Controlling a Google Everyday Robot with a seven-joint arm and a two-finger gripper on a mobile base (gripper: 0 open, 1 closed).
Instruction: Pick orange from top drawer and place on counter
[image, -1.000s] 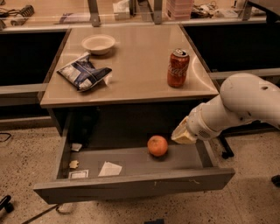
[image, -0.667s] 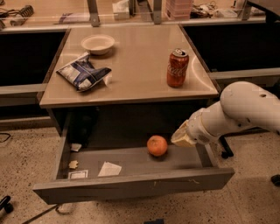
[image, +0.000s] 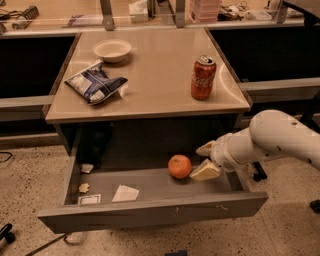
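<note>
Orange (image: 179, 166): on the floor of the top drawer (image: 150, 211), right of its middle, apart from the paper scraps (image: 125, 193).
Handling: I judge it light, firm, smooth-skinned and apt to roll. I would take hold across its widest girth.
Gripper (image: 196, 162): inside the top drawer, toward its right end, just beside the fruit.
Jaws: part open, holding nothing. The lower finger (image: 205, 171) is very near the skin, and I cannot tell if it touches.
</note>
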